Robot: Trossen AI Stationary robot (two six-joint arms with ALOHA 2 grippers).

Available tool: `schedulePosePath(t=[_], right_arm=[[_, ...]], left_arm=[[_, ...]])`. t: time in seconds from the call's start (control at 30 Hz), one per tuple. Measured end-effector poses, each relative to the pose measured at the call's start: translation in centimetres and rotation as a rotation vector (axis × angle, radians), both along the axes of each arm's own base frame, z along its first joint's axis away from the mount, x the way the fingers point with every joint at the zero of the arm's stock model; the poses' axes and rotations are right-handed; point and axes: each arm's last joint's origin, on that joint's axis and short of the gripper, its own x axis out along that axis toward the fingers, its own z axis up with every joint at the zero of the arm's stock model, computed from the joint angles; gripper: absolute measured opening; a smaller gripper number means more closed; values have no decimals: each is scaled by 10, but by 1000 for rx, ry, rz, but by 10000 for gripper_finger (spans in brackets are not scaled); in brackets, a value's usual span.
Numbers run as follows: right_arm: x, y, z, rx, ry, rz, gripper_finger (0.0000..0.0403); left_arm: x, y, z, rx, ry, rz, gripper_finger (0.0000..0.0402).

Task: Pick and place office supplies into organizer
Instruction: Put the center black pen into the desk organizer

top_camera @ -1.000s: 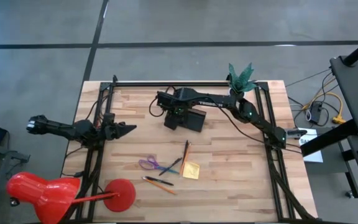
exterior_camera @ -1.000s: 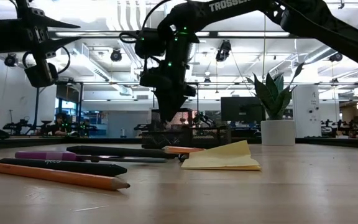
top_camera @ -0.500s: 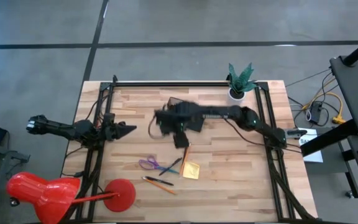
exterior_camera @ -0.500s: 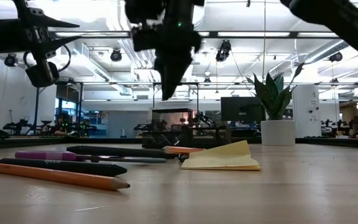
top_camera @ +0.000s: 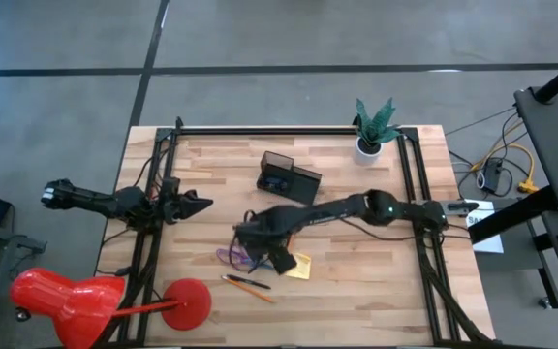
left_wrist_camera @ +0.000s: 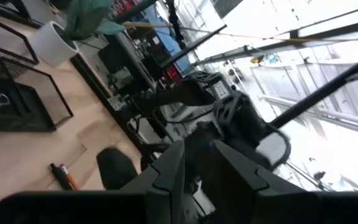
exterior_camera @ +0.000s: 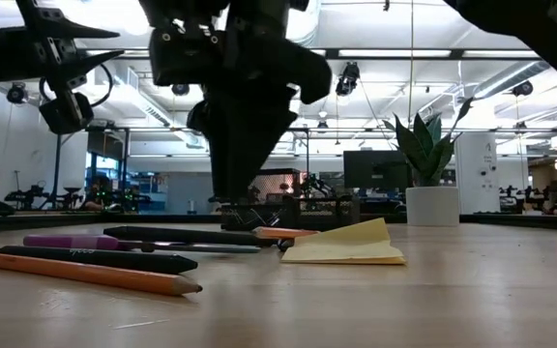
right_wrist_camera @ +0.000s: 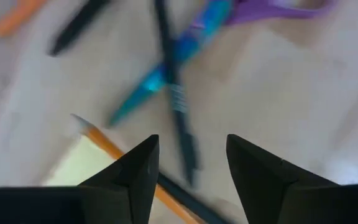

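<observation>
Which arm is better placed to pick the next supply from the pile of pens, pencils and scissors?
The right. Its tool hangs open directly above the pile, with the blue pen and an orange pencil just beyond its fingertips. The left tool waits at the table's left edge, well away from the supplies.

A glossy red desk lamp (top_camera: 66, 299) lies at the wooden table's (top_camera: 356, 291) corner; a green plant in a white pot (top_camera: 371, 126) stands opposite.

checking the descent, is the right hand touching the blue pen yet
Apart. The right wrist view shows the right hand open, both fingers clear of the blue pen, with bare table showing between them.
</observation>
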Motion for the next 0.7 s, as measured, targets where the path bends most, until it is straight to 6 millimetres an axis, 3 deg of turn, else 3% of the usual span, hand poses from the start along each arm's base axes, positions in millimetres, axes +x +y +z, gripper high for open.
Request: schedulePosePath(t=[0.23,0.47,0.7], right_arm=[[2,21,-5,19,-39,-19,175],[7,19,-20,24,-88,-54,166],[0,19,-36,5,-25,-27,150]], left_arm=[[1,-1,-3,10,24,-41,66],[1,-1,-5,12,39,-43,66],[1,-2,-5,13,38,-54,66]])
